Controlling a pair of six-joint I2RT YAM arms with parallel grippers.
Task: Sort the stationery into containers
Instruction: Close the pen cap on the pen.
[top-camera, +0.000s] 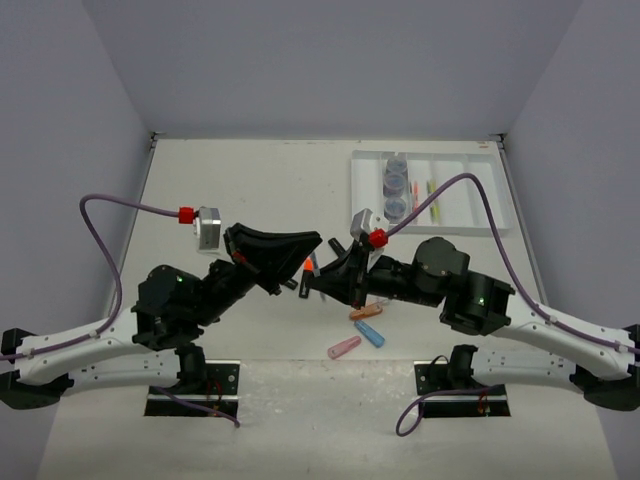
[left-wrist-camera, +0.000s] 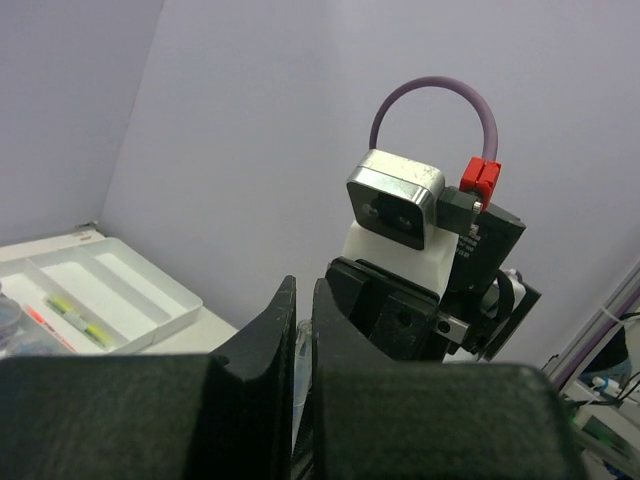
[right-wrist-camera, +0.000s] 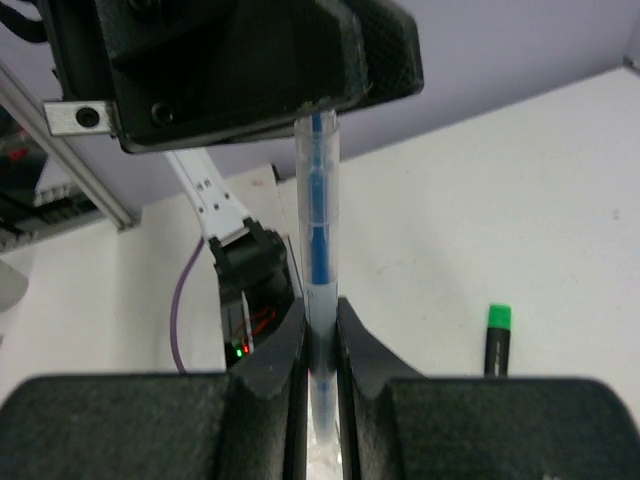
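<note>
2 closed tools share 1 clear blue-ink pen (right-wrist-camera: 318, 220): left gripper (left-wrist-camera: 303, 310) and right gripper (right-wrist-camera: 320, 340) pinch opposite ends, its long axis bridging them, white tray (top-camera: 460, 205) nearer the right.

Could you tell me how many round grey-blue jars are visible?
3, in a row in one compartment of the white tray: far jar, middle jar, near jar. The arms could be hiding others.
</note>
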